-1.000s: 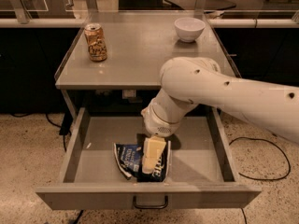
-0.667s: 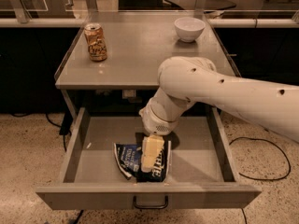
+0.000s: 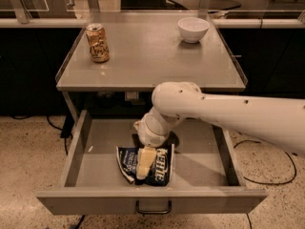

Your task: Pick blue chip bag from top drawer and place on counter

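The gripper (image 3: 144,162) sits over the blue chip bag (image 3: 161,165), which lies at lower centre of the frame in the open top drawer (image 3: 78,147); grasp state cannot be determined.

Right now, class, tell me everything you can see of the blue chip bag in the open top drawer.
The blue chip bag is a dark navy, shiny foil-looking packet with white lettering and pale edges. It looks crumpled and lies flat on the floor of the top drawer, near the front middle. The gripper sits over its centre, covering part of its face. Nothing else in the drawer touches it.
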`<action>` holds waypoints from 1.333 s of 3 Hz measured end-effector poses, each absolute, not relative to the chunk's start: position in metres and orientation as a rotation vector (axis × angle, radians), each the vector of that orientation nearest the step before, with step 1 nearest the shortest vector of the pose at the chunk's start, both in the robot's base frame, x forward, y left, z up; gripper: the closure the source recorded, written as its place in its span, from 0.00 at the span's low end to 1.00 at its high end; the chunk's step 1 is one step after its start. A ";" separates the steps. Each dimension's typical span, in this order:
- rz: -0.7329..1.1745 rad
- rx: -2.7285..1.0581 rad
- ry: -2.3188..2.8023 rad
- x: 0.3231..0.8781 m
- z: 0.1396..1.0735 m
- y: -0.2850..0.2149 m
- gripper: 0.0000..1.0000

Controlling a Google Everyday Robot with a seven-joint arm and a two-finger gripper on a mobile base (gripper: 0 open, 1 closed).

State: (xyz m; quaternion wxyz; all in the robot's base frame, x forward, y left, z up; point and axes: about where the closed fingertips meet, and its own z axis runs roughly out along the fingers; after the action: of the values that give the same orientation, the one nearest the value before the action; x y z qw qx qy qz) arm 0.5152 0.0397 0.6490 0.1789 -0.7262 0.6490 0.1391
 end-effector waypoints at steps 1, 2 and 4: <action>0.442 -2.038 1.811 0.524 0.608 0.056 0.00; 0.514 -2.039 1.813 0.516 0.579 0.062 0.00; 0.529 -2.041 1.815 0.514 0.573 0.063 0.36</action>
State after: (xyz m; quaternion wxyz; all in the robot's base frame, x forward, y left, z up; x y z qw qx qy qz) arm 0.5142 0.0628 0.5734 0.1790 -0.7217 0.6419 0.1872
